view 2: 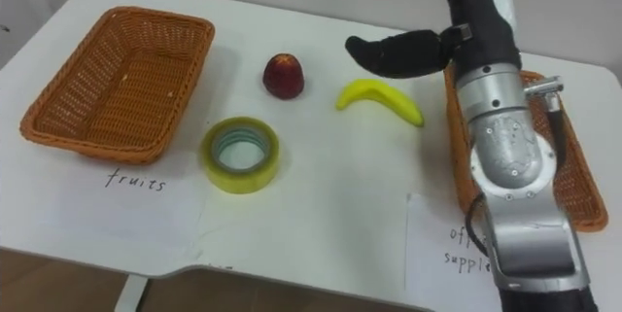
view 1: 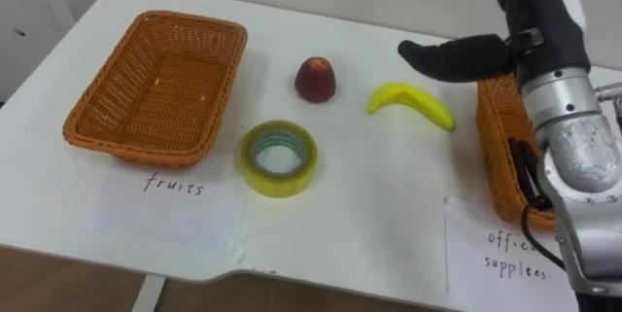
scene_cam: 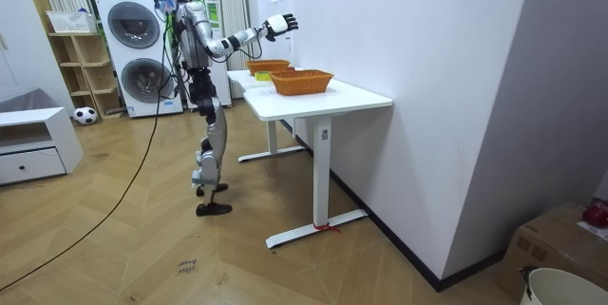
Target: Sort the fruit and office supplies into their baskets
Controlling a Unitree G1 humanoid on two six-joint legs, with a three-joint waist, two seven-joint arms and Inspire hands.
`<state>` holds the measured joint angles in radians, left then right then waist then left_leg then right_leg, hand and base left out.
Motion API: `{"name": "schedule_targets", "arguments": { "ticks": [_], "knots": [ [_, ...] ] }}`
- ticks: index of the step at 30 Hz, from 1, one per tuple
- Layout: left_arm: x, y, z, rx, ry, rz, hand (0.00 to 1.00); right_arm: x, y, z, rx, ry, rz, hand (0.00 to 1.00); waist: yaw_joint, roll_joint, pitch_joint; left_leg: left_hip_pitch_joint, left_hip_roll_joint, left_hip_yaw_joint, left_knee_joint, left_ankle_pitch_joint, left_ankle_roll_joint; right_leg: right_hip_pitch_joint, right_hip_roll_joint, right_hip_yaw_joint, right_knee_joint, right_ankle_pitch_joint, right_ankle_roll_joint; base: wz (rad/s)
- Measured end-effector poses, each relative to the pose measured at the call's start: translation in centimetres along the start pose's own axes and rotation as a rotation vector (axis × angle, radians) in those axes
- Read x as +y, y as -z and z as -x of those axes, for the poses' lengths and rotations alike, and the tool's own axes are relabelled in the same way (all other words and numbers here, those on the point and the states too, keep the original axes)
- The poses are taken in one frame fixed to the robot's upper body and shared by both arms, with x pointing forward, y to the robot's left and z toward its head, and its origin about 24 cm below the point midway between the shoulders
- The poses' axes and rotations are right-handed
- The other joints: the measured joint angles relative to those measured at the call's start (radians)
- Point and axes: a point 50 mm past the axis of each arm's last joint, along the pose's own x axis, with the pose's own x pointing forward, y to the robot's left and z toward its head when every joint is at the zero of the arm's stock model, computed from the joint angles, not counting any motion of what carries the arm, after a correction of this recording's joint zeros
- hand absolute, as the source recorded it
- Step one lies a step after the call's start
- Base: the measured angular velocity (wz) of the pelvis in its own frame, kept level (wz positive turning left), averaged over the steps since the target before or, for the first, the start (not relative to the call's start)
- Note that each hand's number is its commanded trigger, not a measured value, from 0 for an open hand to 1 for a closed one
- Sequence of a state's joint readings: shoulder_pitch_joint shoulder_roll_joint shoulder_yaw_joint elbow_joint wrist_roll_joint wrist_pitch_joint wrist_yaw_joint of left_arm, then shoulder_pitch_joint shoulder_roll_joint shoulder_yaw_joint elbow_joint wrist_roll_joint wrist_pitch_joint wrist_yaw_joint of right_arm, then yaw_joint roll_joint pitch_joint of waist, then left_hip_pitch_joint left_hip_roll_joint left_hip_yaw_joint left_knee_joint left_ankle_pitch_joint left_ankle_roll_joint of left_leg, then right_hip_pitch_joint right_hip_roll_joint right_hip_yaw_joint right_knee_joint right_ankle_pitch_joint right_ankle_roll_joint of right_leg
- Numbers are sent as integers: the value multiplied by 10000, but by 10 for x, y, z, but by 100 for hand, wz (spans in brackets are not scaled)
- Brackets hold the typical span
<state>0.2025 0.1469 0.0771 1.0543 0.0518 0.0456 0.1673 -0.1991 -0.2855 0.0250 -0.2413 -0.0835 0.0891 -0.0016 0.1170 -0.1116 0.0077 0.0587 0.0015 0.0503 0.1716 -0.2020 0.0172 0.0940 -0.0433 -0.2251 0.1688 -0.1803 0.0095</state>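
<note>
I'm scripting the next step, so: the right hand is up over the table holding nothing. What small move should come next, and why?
Probably lower the right hand onto the banana and close on it. Its straight, open fingers hover close by the banana, the nearest loose item, and it holds nothing. The fruits basket, far to the left, is empty.

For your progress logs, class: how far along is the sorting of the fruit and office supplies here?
Done: black items already lie in the office supplies basket; the fruits basket is empty. In hand: nothing; the right hand hovers open near the banana. Left: the banana, apple and tape roll all lie on the table. The arm partly hides the office supplies basket.
</note>
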Motion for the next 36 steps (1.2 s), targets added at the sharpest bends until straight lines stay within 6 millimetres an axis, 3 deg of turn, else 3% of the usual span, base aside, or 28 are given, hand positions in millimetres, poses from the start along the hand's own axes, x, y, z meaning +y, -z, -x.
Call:
{"name": "schedule_targets", "arguments": {
  "ticks": [8,15,23,30,36],
  "knots": [
    [-1,2,0,138,16,-39,0,9,-6,-4,-236,-352,-368,0,75,44,-1,-101,-18,-117,105,1,-1,13,-16,-92,-20,0,0,5],
    [-3,1,0,124,-117,-339,0,38,4,-3,243,-1618,-478,0,289,43,-2,-216,10,-85,88,2,-8,-58,0,-116,15,0,0,-2],
    [-2,3,1,181,-197,-444,0,53,2,-1,302,-2256,-711,0,514,-13,-48,-276,6,-74,149,5,-11,-92,1,-143,4,0,0,0],
    [-3,3,1,194,-169,-467,0,67,1,1,309,-2885,-1122,0,676,40,-12,-296,5,-110,147,5,-12,-93,-5,-239,-11,0,0,2],
    [-6,-5,0,75,-126,-433,0,75,13,2,878,-3009,-1349,0,834,78,7,-314,8,-117,116,6,-13,-112,-5,-251,-17,0,0,0]
  ]
}}
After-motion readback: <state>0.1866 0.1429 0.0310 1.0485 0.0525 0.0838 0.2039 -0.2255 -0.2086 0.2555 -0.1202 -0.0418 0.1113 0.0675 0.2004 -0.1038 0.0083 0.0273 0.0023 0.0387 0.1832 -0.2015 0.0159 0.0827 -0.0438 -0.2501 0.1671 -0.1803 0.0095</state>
